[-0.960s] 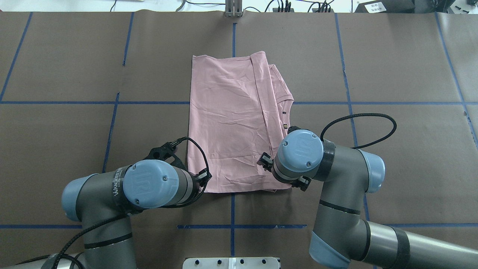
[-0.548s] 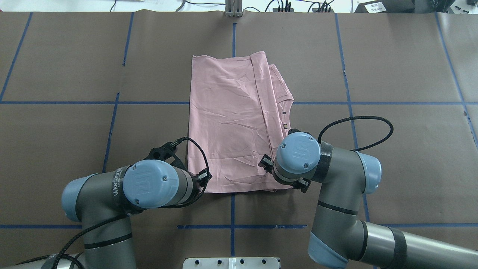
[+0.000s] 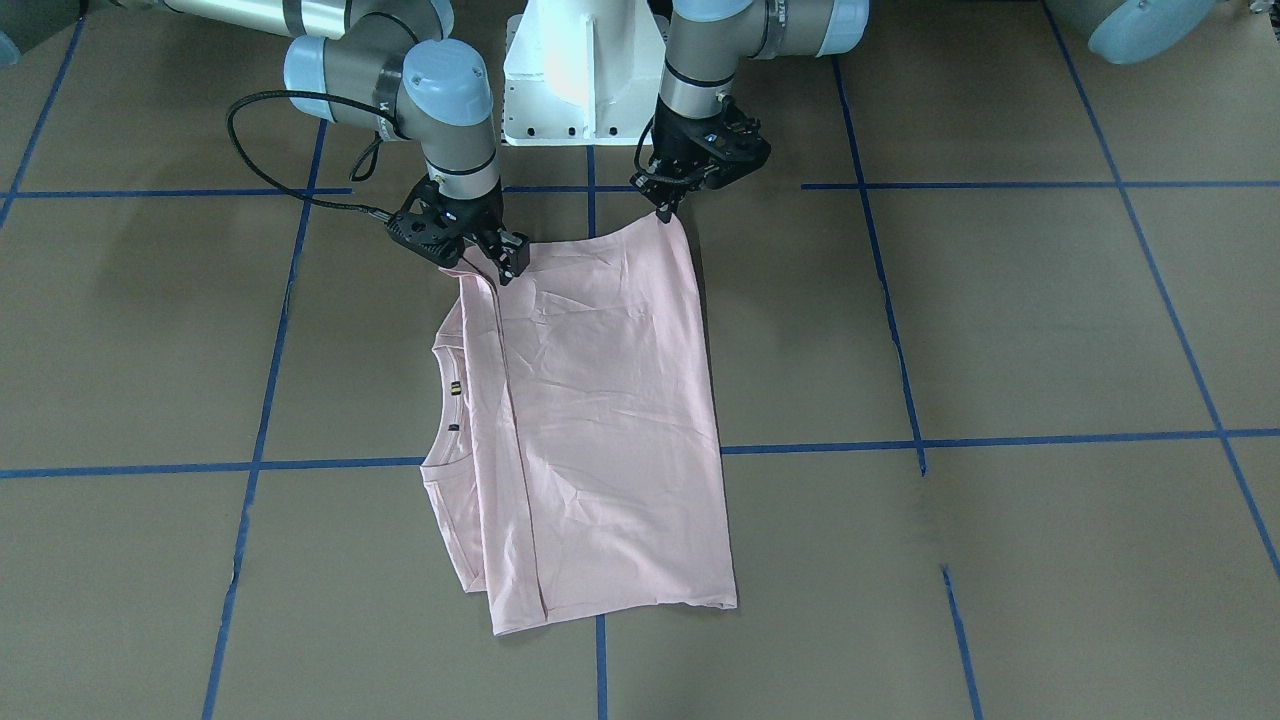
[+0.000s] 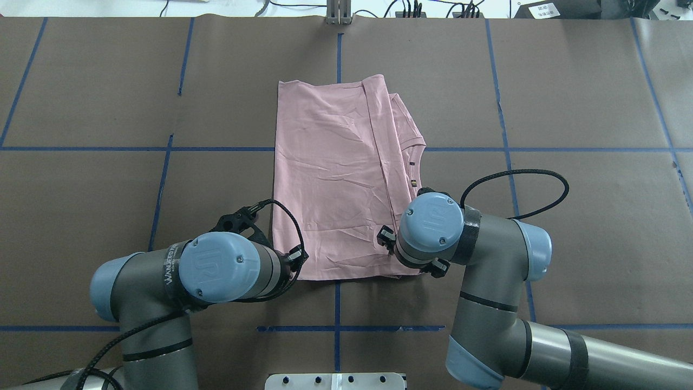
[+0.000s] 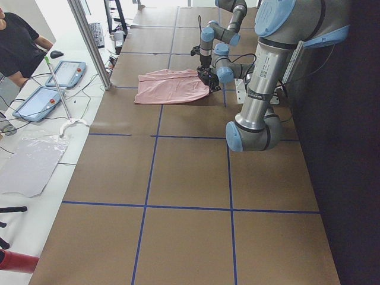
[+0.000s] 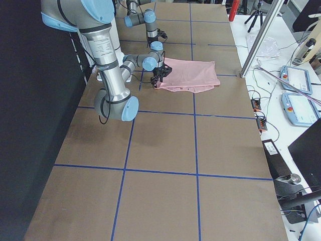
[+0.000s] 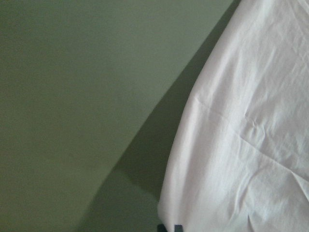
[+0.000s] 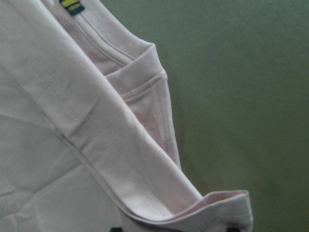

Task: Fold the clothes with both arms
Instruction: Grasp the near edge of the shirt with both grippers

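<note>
The shirt (image 3: 600, 420) lies flat on the middle of the bench (image 3: 1000, 320), just in front of the white base (image 3: 585, 70). It is folded lengthwise into a long panel with the plain pink side up. One short end points to the robot and the other away from it. On the robot's right side a narrower layer sticks out from under the top fold, showing the collar (image 3: 445, 400) and a small label (image 3: 455, 388).

Both hands are down at the shirt's near end, one at each corner. The left hand (image 3: 663, 208) has its fingers together, pinched on the left corner. The cloth there is drawn up into a small peak, and the hem sags between the two corners. In the left wrist view the shirt's edge (image 7: 241, 145) runs down to a dark fingertip (image 7: 176, 228) at the bottom of the frame, with a shadow on the bench beside it.

The right hand (image 3: 490, 268) sits on the right corner, over the layered hems. Its fingers seem to stand apart, one on either side of the cloth, though the wrist hides most of them from above. In the right wrist view the bottom hem (image 8: 227, 200) curls upward between two dark tips at the lower edge. The sleeve hem (image 8: 149, 72) lies flat further out.

Blue tape lines (image 3: 1000, 438) cross the brown bench. In the left side view a person (image 5: 18, 41) stands beside the far end.
</note>
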`<move>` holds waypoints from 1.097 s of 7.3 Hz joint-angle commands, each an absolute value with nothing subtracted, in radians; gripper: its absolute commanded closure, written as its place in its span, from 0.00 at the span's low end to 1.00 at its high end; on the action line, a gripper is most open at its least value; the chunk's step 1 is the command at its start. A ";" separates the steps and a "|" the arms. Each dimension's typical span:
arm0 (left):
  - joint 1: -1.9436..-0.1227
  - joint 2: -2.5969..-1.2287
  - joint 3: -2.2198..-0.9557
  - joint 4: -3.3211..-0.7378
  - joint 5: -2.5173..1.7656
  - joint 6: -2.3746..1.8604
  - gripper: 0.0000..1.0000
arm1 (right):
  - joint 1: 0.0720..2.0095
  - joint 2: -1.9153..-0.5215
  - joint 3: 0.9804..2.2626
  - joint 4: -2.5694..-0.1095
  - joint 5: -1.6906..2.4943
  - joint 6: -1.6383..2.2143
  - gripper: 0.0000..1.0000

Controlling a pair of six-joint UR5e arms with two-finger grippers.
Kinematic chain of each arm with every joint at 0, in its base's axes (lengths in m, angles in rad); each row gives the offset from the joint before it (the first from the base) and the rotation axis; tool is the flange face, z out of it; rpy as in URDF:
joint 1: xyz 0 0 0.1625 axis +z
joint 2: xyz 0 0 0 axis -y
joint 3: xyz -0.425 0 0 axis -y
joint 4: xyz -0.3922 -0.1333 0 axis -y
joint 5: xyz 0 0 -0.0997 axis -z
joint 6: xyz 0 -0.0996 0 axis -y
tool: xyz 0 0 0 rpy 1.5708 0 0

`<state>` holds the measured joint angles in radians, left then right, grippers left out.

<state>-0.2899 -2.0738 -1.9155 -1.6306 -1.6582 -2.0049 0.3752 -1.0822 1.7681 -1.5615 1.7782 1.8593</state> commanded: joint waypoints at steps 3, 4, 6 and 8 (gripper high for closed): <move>-0.288 -2.074 -1.914 -1.631 -1.658 -2.005 1.00 | 0.374 -1.078 1.769 -1.555 1.779 1.858 1.00; -0.288 -2.074 -1.914 -1.631 -1.657 -2.005 1.00 | 0.374 -1.078 1.770 -1.555 1.779 1.856 0.87; -0.288 -2.074 -1.914 -1.632 -1.657 -2.005 1.00 | 0.374 -1.080 1.775 -1.557 1.782 1.855 0.00; -0.288 -2.074 -1.913 -1.632 -1.655 -2.005 1.00 | 0.374 -1.080 1.773 -1.557 1.782 1.855 0.00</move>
